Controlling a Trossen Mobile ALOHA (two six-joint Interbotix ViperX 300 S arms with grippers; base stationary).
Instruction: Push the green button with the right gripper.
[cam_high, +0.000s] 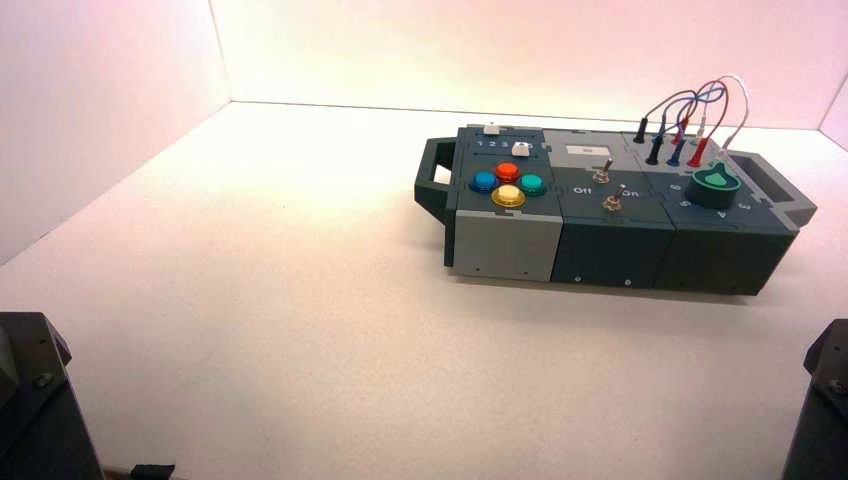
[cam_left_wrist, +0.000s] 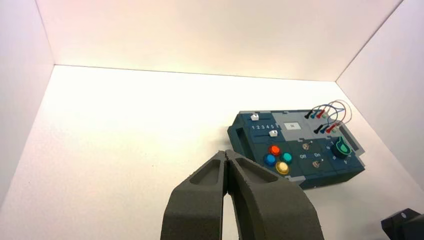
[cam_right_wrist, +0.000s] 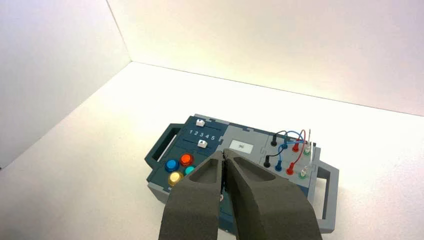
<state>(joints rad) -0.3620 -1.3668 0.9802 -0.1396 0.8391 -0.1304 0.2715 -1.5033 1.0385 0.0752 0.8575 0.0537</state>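
The green button (cam_high: 531, 184) sits on the box's (cam_high: 505, 245) left section, in a cluster with a red (cam_high: 508, 171), a blue (cam_high: 484, 181) and a yellow button (cam_high: 508, 196). It also shows in the left wrist view (cam_left_wrist: 287, 157). In the right wrist view the green button (cam_right_wrist: 189, 170) is partly hidden behind a finger. My right gripper (cam_right_wrist: 223, 152) is shut and empty, held back from the box and pointing at it. My left gripper (cam_left_wrist: 226, 152) is shut, empty and parked well short of the box. Neither gripper shows in the high view.
The box also bears two white sliders (cam_high: 520, 148), two toggle switches (cam_high: 602, 172), a dark-green knob (cam_high: 716, 182) and looped wires (cam_high: 690, 110) at its right end. The dark arm bases sit at the near left (cam_high: 30, 400) and near right (cam_high: 825, 400) corners. White walls enclose the table.
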